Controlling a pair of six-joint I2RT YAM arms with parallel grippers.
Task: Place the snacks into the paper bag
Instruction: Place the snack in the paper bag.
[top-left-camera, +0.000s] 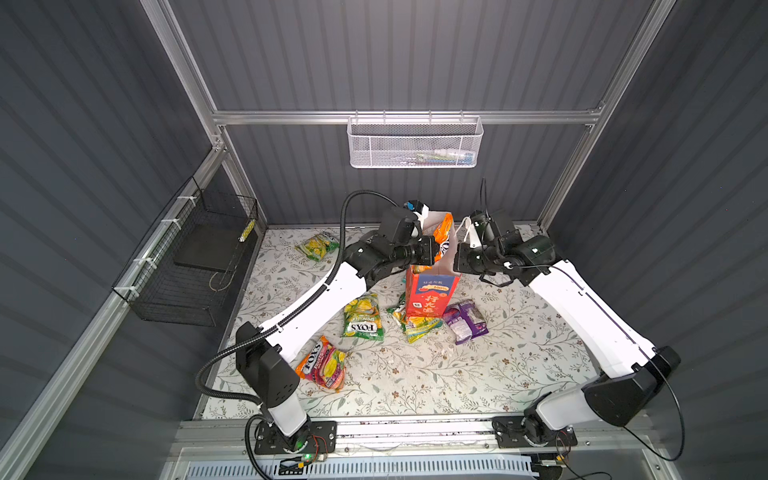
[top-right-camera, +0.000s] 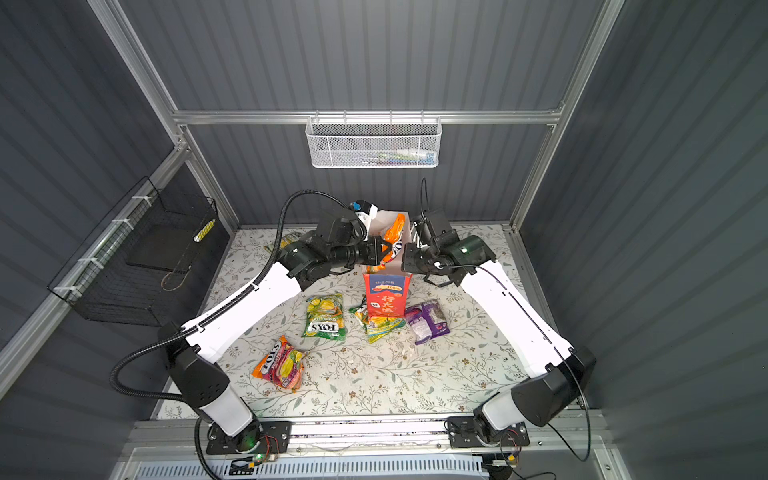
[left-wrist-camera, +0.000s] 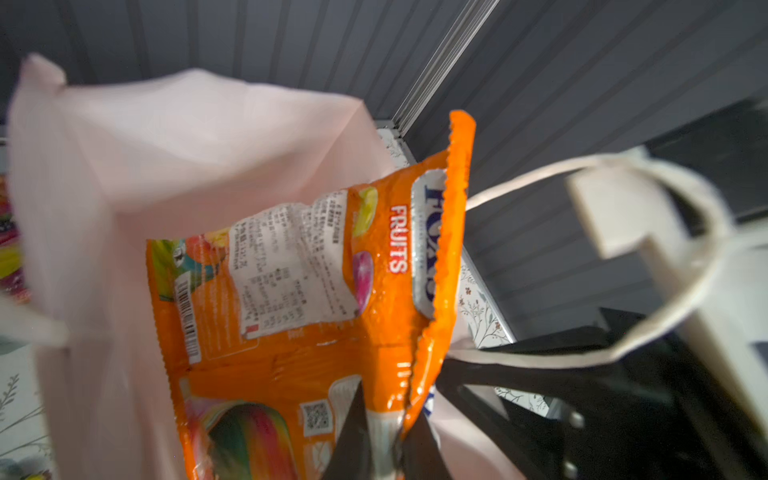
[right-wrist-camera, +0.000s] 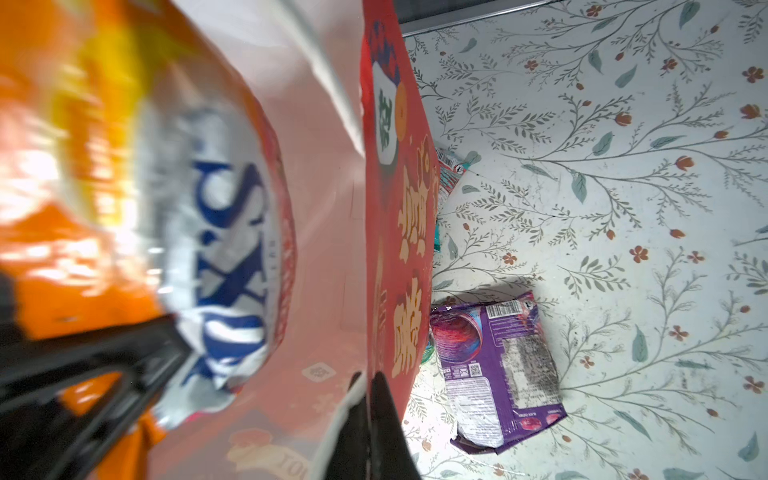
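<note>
The red paper bag (top-left-camera: 430, 297) (top-right-camera: 384, 299) stands upright at the middle back of the table. My left gripper (top-left-camera: 434, 253) (left-wrist-camera: 388, 409) is shut on the lower edge of an orange FOX'S snack packet (top-left-camera: 444, 235) (left-wrist-camera: 316, 291), which hangs in the bag's white mouth (left-wrist-camera: 187, 145). My right gripper (top-left-camera: 457, 253) (right-wrist-camera: 368, 378) is shut on the bag's right wall (right-wrist-camera: 399, 208), pinching it at the rim. On the table lie a purple packet (top-left-camera: 464, 321) (right-wrist-camera: 498, 374), two green-yellow packets (top-left-camera: 363, 318) (top-left-camera: 316, 246), an orange-pink one (top-left-camera: 322, 365), and one against the bag's foot (top-left-camera: 415, 322).
A white mesh basket (top-left-camera: 413, 143) hangs on the back rail. A black wire basket (top-left-camera: 195, 266) is fixed on the left wall. The bag's white cord handle (left-wrist-camera: 665, 324) loops beside my right gripper. Metal frame posts edge the floral table.
</note>
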